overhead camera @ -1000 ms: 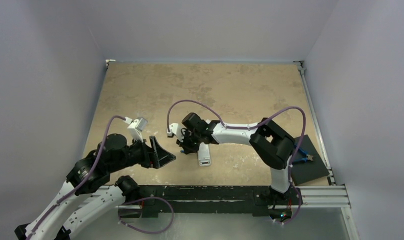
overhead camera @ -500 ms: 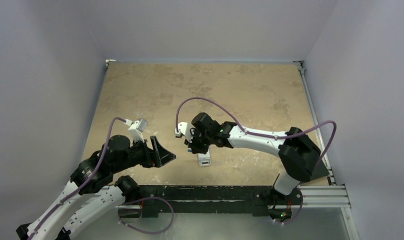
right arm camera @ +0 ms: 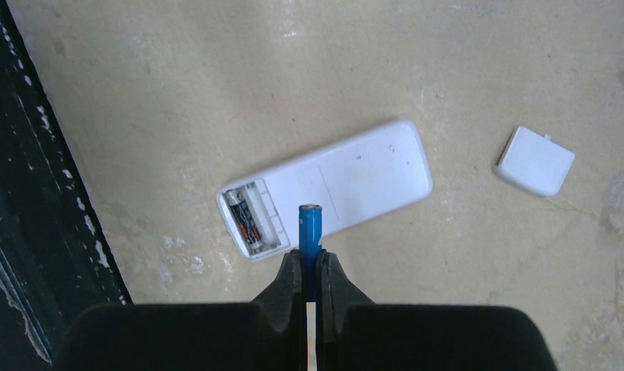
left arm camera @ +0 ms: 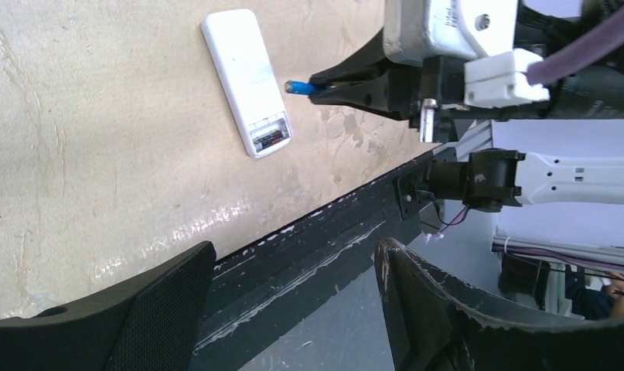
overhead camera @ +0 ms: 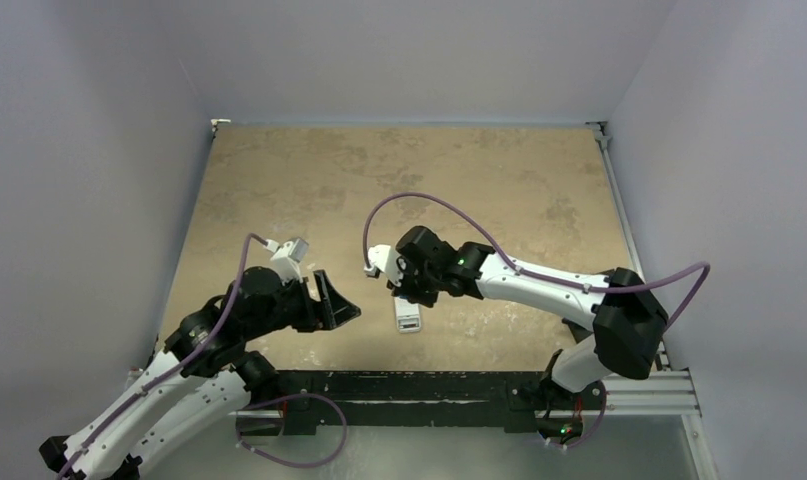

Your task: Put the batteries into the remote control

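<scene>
right wrist view: the right end effector [right arm camera: 309, 267] is shut tight on the back end of the blue battery [right arm camera: 310, 228], and most of the battery sticks out past the tips. the remote control [right arm camera: 355, 182] lies on the tabletop [right arm camera: 216, 69] with its plain back up, close to the middle of the near edge. its open box for batteries is at the end by that edge. the dark battery [right arm camera: 245, 216] sits in that box already, on the side closest to the end of the remote. the free slot is right beside it, on the side toward the middle of the remote. the small white cover piece [right arm camera: 533, 161] lies apart from the remote, further from the near edge.

the step now, i think, is to put the blue one in the free slot. to do it well, line it up side by side with the dark one, then come down slowly. it is held only by one end, so it can swing if it bumps the wall of the box. touch one end in first, then lay the rest flat and press softly. i cannot tell which end is plus, so check that.

the left end effector [left arm camera: 293, 255] is wide open with nothing in it, near the left part of the near edge. it could hold the remote steady.
</scene>
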